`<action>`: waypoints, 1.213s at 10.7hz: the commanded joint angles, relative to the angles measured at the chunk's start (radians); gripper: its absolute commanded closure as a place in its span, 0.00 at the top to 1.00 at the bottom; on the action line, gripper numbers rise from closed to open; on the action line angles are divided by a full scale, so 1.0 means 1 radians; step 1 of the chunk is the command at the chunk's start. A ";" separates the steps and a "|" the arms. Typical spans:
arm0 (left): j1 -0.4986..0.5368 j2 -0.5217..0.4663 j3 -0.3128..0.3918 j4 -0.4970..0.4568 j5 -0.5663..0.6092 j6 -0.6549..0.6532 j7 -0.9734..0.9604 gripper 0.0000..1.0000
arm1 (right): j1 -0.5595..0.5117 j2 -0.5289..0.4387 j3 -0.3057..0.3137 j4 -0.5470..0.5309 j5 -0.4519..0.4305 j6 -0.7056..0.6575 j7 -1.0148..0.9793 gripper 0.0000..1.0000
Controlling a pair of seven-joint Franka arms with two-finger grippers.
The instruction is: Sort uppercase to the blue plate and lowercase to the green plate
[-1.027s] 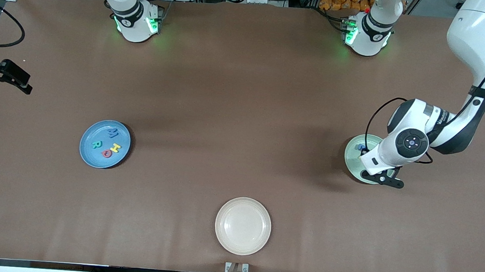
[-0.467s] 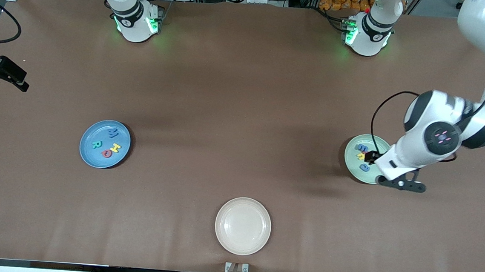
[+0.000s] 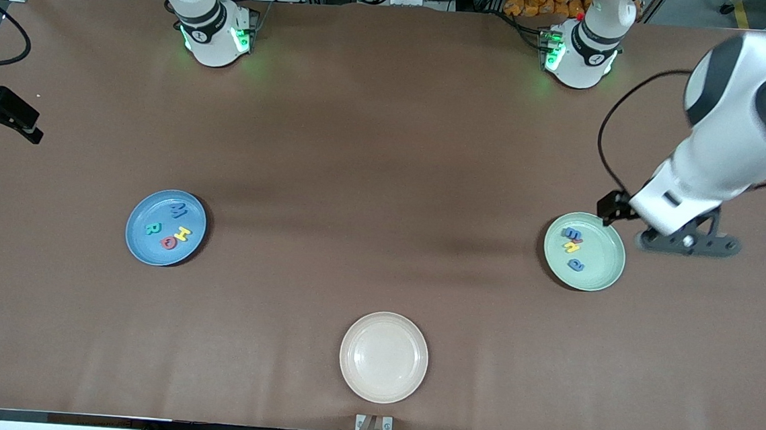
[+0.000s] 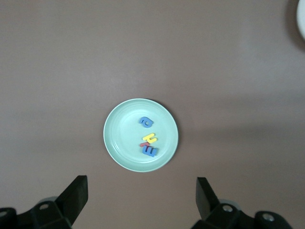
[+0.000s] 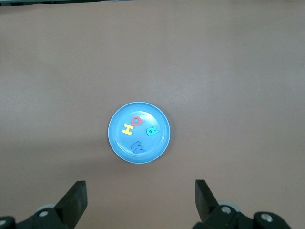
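Pale green plate (image 3: 598, 270), bright lowercase (image 3: 573, 245)

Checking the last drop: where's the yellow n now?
In the green plate at the left arm's end of the table, between the blue w/m and blue a: yellow n, overlapping a red letter.

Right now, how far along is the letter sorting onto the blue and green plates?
It looks finished. The four foam capital letters lie on the round blue plate, and the small lowercase foam letters sit on the pale green plate. Nothing is in hand: the left gripper, above the green plate, and the right gripper, above the blue plate, both show open, empty jaws. The cream plate holds nothing, so no letter seems left.
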State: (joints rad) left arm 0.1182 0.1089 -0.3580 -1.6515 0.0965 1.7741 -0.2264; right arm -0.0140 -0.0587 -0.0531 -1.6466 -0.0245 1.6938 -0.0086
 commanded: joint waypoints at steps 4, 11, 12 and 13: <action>-0.097 -0.109 0.192 0.053 -0.110 -0.143 0.019 1.00 | 0.006 -0.029 -0.002 -0.018 -0.002 0.003 0.016 1.00; -0.198 -0.091 0.323 0.127 -0.135 -0.249 0.122 1.00 | 0.005 -0.027 -0.002 -0.018 -0.002 0.010 0.015 1.00; -0.199 -0.091 0.321 0.131 -0.129 -0.275 0.121 1.00 | 0.005 -0.027 -0.002 -0.018 -0.002 0.012 0.016 1.00; -0.201 -0.084 0.323 0.159 -0.124 -0.309 0.121 1.00 | 0.006 -0.027 -0.002 -0.018 0.000 0.012 0.016 1.00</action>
State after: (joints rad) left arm -0.0621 0.0068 -0.0538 -1.5488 -0.0106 1.5221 -0.1250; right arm -0.0139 -0.0632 -0.0529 -1.6466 -0.0243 1.6995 -0.0085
